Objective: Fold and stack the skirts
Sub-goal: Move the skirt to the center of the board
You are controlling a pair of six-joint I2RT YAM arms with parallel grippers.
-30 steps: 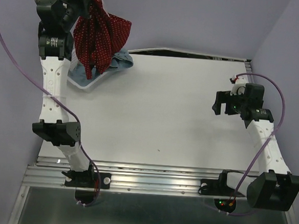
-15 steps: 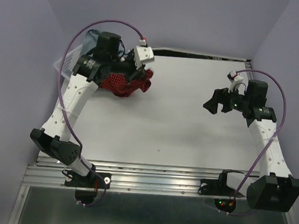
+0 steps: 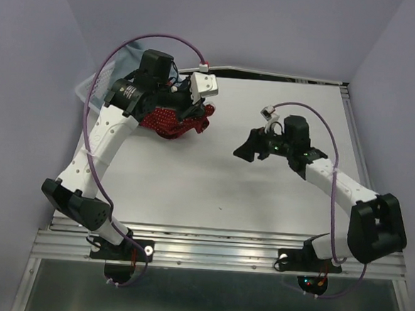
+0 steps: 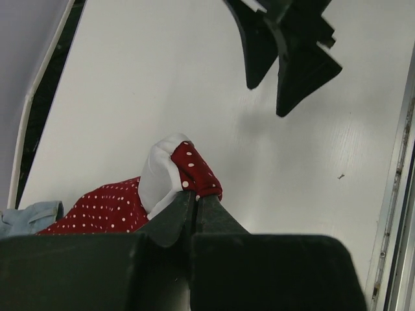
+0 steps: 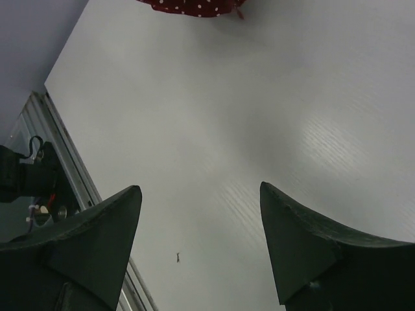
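Left gripper [image 4: 193, 196] clamped a bunched edge of the red dotted skirt [image 3: 168, 120], held up over the table's [image 3: 261, 202] far left with the denim skirt [image 4: 26, 217] just beside it. Right gripper [image 5: 201, 194], jaws apart and empty, hovered to its right. Spreading the skirt flat would likely need a pinch on a free edge, drawn gently away.

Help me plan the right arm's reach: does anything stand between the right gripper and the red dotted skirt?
Nothing visible does. Only bare table lies between the open right gripper and the red dotted skirt. The left gripper is shut on a fold of the skirt, on the side towards the right arm.
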